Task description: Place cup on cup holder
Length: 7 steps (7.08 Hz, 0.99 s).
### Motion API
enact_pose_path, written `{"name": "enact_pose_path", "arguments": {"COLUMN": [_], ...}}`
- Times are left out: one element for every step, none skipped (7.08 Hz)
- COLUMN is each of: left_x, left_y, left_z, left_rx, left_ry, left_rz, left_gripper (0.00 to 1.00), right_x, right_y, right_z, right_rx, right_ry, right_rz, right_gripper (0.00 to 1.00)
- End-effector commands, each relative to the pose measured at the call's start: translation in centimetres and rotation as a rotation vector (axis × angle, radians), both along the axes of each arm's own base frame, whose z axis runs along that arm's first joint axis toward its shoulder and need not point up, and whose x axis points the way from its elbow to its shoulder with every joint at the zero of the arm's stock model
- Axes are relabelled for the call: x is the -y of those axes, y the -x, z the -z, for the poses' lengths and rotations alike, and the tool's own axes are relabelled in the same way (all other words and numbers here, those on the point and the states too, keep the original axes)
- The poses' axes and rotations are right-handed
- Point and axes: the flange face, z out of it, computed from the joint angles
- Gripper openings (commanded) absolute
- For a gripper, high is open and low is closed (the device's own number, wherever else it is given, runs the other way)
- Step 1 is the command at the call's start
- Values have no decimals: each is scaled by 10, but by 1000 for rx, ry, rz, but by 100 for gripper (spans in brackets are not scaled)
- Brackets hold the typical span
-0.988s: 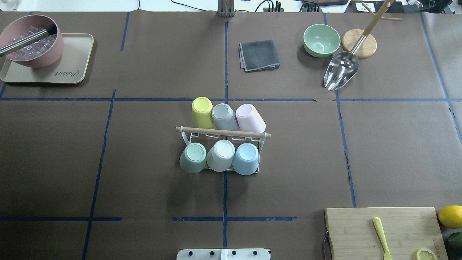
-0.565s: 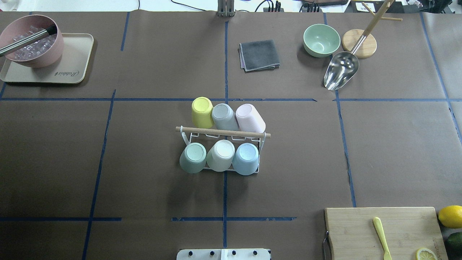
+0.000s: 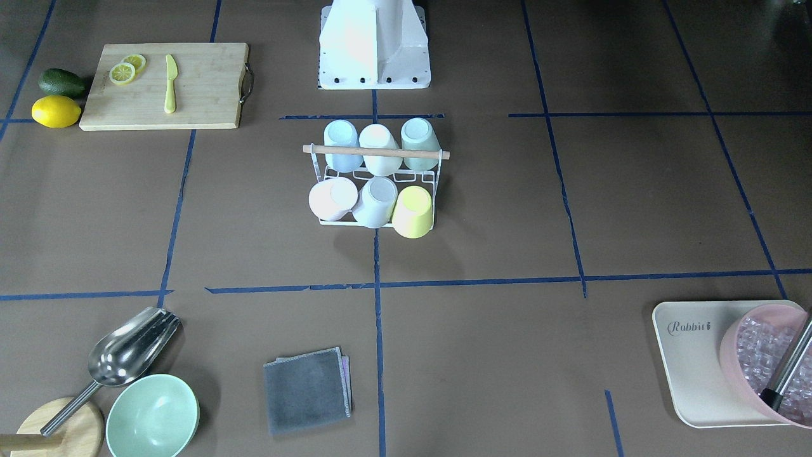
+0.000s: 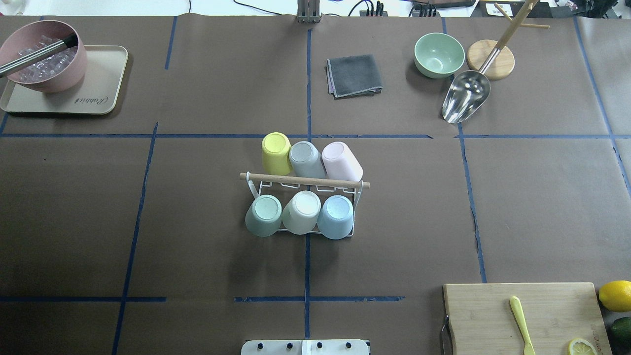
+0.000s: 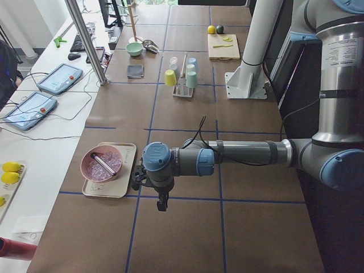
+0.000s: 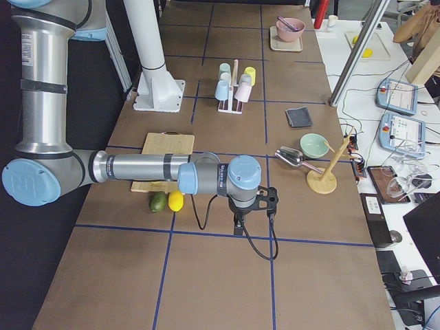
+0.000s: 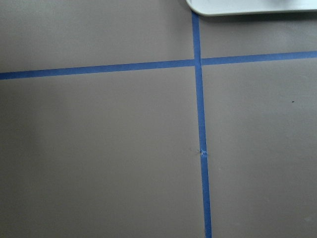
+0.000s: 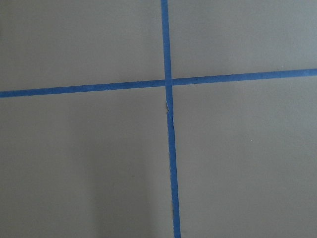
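The white wire cup holder with a wooden rod handle stands at the table's middle; it also shows in the front-facing view. Several cups sit upside down on it: yellow, grey and pink in the far row, green, cream and blue in the near row. My left gripper hangs over the table's left side, my right gripper over the right side. They show only in side views, so I cannot tell if they are open. Both wrist views show brown paper and blue tape, the left one also a tray's edge.
A beige tray with a pink bowl of ice is at the far left. A grey cloth, green bowl, metal scoop and wooden stand are at the far right. A cutting board with a knife is near right.
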Motion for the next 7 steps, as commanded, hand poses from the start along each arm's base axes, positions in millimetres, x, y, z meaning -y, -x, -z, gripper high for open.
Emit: {"name": "enact_pose_path", "arguments": {"left_x": [1,1,0,1,0,0,0], "left_y": [0,0,0,0,0,0,0], "left_z": [1,1,0,1,0,0,0], "left_rx": [0,0,0,0,0,0,0], "left_ry": [-1,-2,2,0,1,2,1], "left_rz": [0,0,1,2,0,1,0], "left_gripper": [100,100,100,100,100,100,100], "right_x": [-1,0,2,5,6,8,8], "right_y": [0,-1,0,3,4,5,5], "right_z": [-2,-3,-11,-13,-12,-10,-10], "right_rx": [-12,-15,-13,-12,-14,-14,-14], "right_ry": [-19,-53,-39,-35,-37,-41,-41], "right_rz": [19,53,55,61,64,66,66], "right_gripper": [100,100,100,100,100,100,100]}}
